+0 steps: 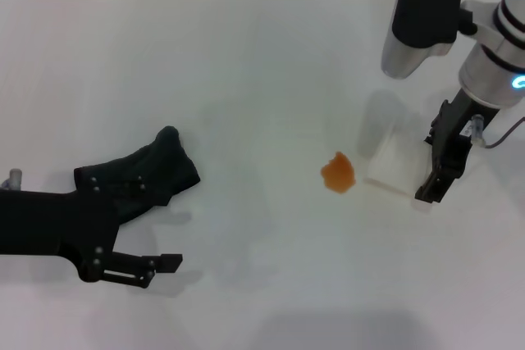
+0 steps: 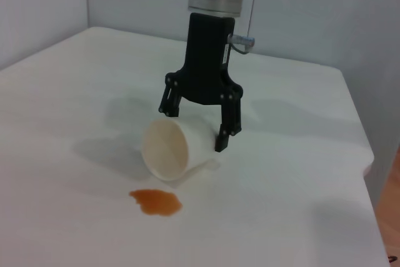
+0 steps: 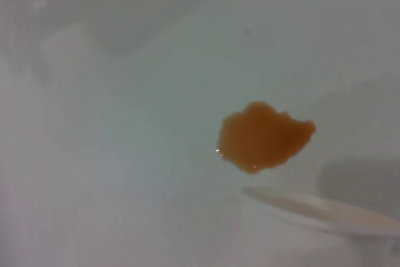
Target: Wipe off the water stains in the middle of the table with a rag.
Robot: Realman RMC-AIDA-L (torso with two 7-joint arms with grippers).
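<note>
**Rag not yet lifted, one stain to clear**

While the wide, plain white matte tabletop (image 1: 246, 55) carries everything, the step in hand looks like the right end effector taking hold of the paper cup. The left end effector's fingers are spread wide, one visible beside the wad, the soft black cloth rag lying at its upper side and not clearly pinched. To take up the rag well, I judge it should close over the bulk of the wad, not a loose corner, so a broad pad of cloth meets the stain. The cream-white paper cup (image 2: 169, 151) lies tipped on its side beneath the right end effector (image 2: 201, 126), whose fingers straddle it, open; the sweep should stop short of it. The small orange-brown liquid blotch, the water stains (image 1: 338, 173), lies well apart from the left end effector and just beside the cup.

Counted: one tabletop, two end effectors, one rag, one cup, one blotch.
</note>
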